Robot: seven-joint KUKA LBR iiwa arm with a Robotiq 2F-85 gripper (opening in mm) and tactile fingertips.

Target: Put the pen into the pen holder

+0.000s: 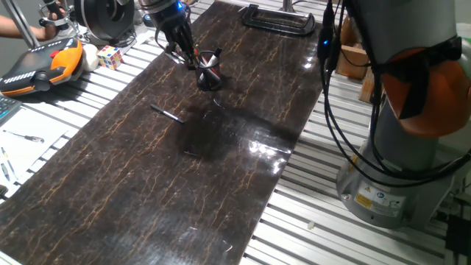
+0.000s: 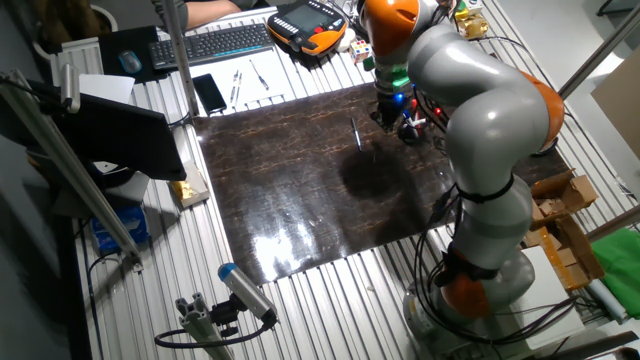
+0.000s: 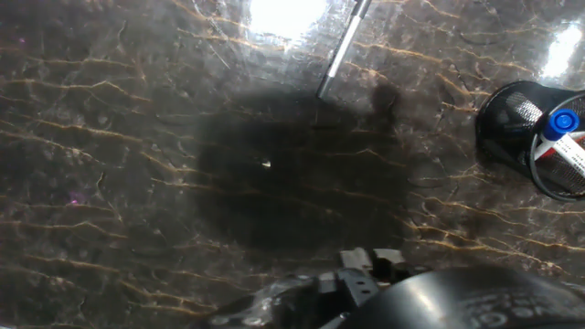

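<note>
Closest to the hand camera, part of the arm's own dark, rounded housing is filling the bottom edge of the hand view, hanging over a dark marbled surface (image 1: 221,184) veined with brown.

Beyond it, the pen (image 3: 342,47) is lying flat on that surface, a thin pale shaft with a dark tip pointing down toward the camera, its upper end running off the top of the frame. From one fixed view I am seeing the pen (image 1: 167,113) as a short thin stroke lying alone, down and to the left of the pen holder (image 1: 210,72) and clearly apart from it. From the other fixed view it (image 2: 356,134) is showing as a small pale sliver just left of the arm's wrist.

The pen holder (image 3: 526,128) is sitting at the right edge of the hand view, a black mesh cup with a blue-capped marker (image 3: 565,142) standing inside it. It is resting near the far end of the surface.

My tool (image 1: 193,60) is hovering right at the holder's rim in one fixed view. Its fingers are standing nearly closed, though they are blending into the dark cup.

An orange teach pendant (image 1: 37,66) and a colour-tiled puzzle cube (image 1: 110,56) are lying on the slatted bench beyond the surface's left edge.
</note>
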